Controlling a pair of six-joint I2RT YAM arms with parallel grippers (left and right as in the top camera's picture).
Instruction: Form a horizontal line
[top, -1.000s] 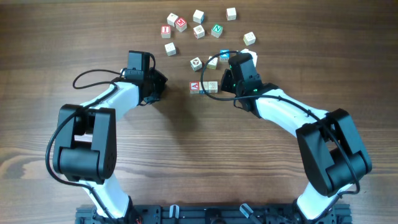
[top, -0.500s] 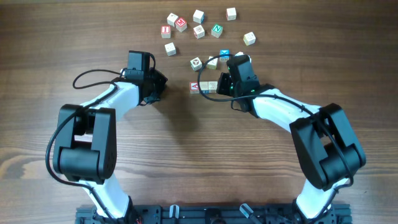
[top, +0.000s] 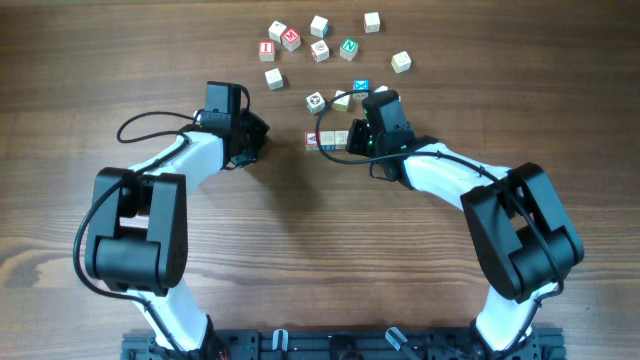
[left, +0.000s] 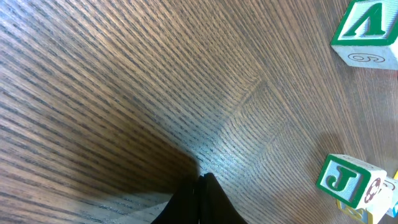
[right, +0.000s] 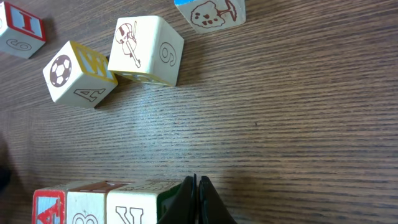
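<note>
Running straight left-to-right across the tabletop, the horizontal line touches the shut, empty right hand; left hand shut, apart.

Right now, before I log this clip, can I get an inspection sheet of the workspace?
Surface: wooden table, bare brown grain, no spills seen.
Job's things: row of three cubes, side by side and touching, with the red-lettered one at the left end.
Clutter: loose cubes scattered beyond the row, the nearest few just behind it.
Grippers: left tool shut, over bare wood, holding nothing. Right tool shut, holding nothing, its tip at the right end of the row.
Cables: black cable looping beside the left arm, clear of the cubes.
Surroundings: black rail along the near edge; nothing else seen.
</note>
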